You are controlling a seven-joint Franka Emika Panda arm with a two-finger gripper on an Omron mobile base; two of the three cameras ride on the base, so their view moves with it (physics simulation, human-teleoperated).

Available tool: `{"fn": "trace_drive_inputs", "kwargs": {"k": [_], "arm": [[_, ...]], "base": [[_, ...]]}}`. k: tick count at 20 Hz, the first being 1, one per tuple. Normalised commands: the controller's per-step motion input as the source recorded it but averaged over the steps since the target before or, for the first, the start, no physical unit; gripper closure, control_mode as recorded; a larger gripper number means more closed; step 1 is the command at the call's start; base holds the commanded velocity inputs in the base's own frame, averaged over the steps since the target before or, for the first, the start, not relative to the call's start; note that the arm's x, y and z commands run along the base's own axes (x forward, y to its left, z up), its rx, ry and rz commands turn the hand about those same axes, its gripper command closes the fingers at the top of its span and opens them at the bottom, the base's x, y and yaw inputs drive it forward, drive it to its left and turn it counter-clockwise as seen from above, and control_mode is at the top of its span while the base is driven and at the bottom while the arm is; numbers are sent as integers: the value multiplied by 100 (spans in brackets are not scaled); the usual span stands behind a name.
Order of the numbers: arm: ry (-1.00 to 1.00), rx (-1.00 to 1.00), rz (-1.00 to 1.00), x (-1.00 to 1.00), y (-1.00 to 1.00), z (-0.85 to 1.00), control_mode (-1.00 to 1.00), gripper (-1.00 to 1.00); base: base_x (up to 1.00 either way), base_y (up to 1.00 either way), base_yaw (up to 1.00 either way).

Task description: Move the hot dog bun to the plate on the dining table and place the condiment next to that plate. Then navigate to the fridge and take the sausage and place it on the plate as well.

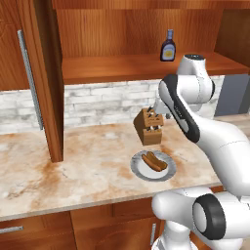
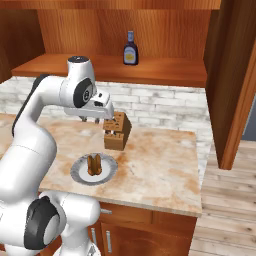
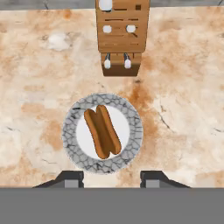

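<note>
nothing is moved yet. the bun [image 3: 103, 131] lies on the grey plate [image 3: 131, 146] on the tabletop [image 3: 183, 109], right under the jaws [image 3: 111, 178], wide open and empty. the condiment [image 1: 168, 46] stands on the shelf [image 1: 112, 66], above and beyond them.

The hot dog bun [image 3: 103, 131] lies on a grey-rimmed plate [image 3: 72, 131] near the front edge of the worktop [image 1: 73, 166]. Just behind the plate stands a knife block [image 1: 149, 127], before the brick wall. Higher up, on the shelf [image 1: 112, 66] at the far side, stands the condiment [image 1: 168, 46].
</note>
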Motion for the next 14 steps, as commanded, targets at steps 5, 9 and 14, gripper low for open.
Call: {"fn": "trace_drive_inputs", "kwargs": {"k": [5,9,14], "arm": [[14,0,0,-1,0,-44,-100,-100],[22,-3,0,4,47,-87,-100,-100],[7,0,0,2,21,-94,-100,-100]], "base": [[0,0,0],[0,0,0],[0,0,0]]}}
